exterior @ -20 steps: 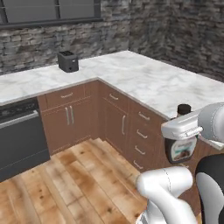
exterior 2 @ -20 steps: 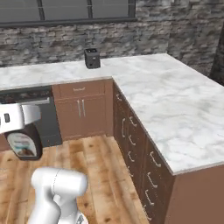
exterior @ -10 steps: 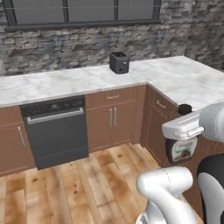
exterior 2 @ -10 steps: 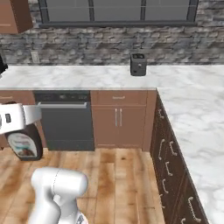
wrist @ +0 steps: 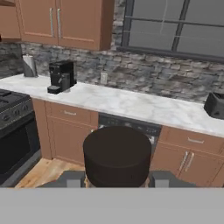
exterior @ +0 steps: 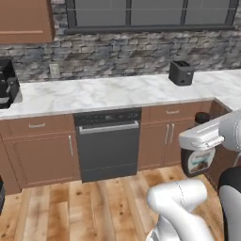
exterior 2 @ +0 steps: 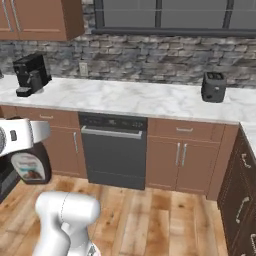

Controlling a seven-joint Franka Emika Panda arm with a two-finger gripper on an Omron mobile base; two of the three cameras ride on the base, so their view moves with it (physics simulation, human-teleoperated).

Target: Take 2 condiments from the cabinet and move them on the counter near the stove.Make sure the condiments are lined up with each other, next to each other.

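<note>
My gripper (exterior: 202,140) is shut on the squat dark brown bottle (exterior: 197,161), which hangs upright above the wood floor. The right base view shows the bottle (exterior 2: 31,168) with its pale label under the white hand (exterior 2: 21,139). In the hand view its black cap (wrist: 117,154) stands between my fingertips (wrist: 72,178). The black stove (wrist: 12,114) is at the left edge. The white marble counter (wrist: 131,105) runs from it under the window. Brown wall cabinets (wrist: 65,22) with silver handles hang shut above. The red squeeze bottle is out of view.
A black coffee machine (wrist: 61,76) and a paper towel roll (wrist: 29,65) stand on the counter near the stove. A black toaster (exterior: 181,73) sits further right. A dark dishwasher (exterior: 108,143) is under the counter. Base cabinets of a side counter (exterior 2: 245,185) are at the right.
The base has turned, so the whole scene has slid to the right; the coffee machine and the stove side have come into view. The bottle stays held in the gripper.
</note>
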